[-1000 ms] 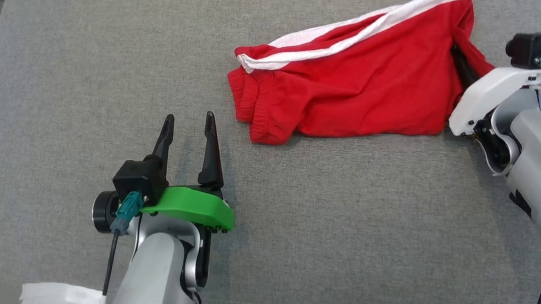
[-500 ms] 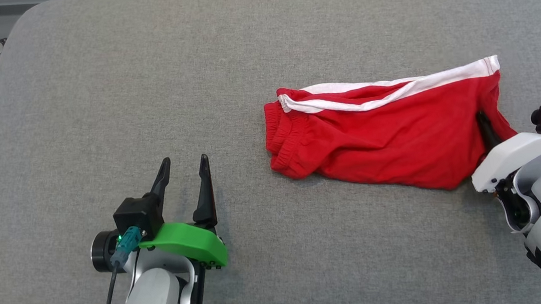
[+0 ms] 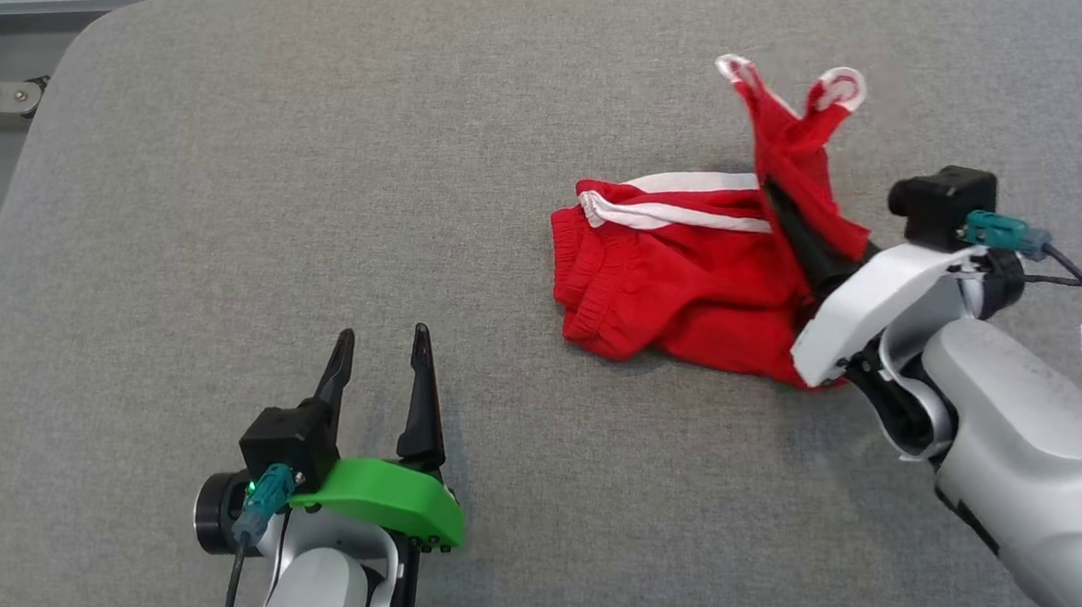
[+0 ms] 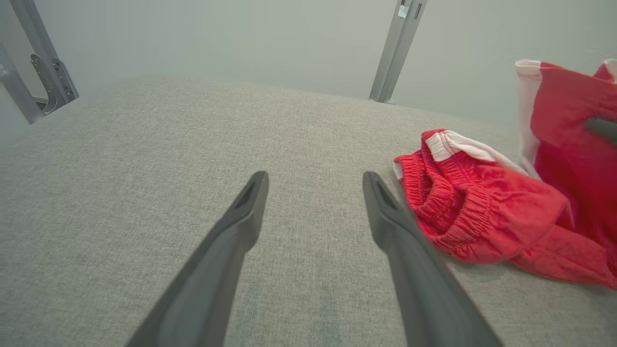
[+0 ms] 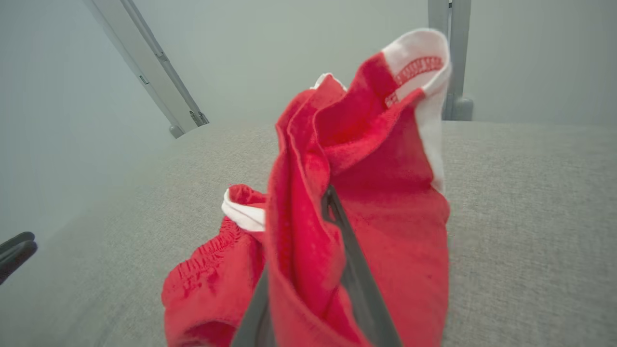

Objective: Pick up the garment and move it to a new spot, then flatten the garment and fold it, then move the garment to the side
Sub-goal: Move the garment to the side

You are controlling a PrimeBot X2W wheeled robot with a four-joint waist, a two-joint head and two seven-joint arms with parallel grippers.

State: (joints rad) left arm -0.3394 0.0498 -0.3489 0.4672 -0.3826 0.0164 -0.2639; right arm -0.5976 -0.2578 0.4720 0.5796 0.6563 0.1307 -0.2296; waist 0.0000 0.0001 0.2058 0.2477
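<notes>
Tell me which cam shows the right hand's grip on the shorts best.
Right wrist view: the right hand is shut on the red shorts, fabric bunched around its fingers. Head view shows the pinch from above, partly draped. Left wrist view catches one dark finger against the lifted cloth.

Soft red cloth garment (image 3: 691, 298) on matt, coarse-woven grey upholstery (image 3: 288, 189).

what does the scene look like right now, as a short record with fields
surface: grey cushion
garment: red shorts with white trim, one end raised, waistband end lying on the cushion
right gripper: shut on the raised end of the shorts
left gripper: open, empty, apart from the shorts
task stage: folding under way, already flattened
</notes>
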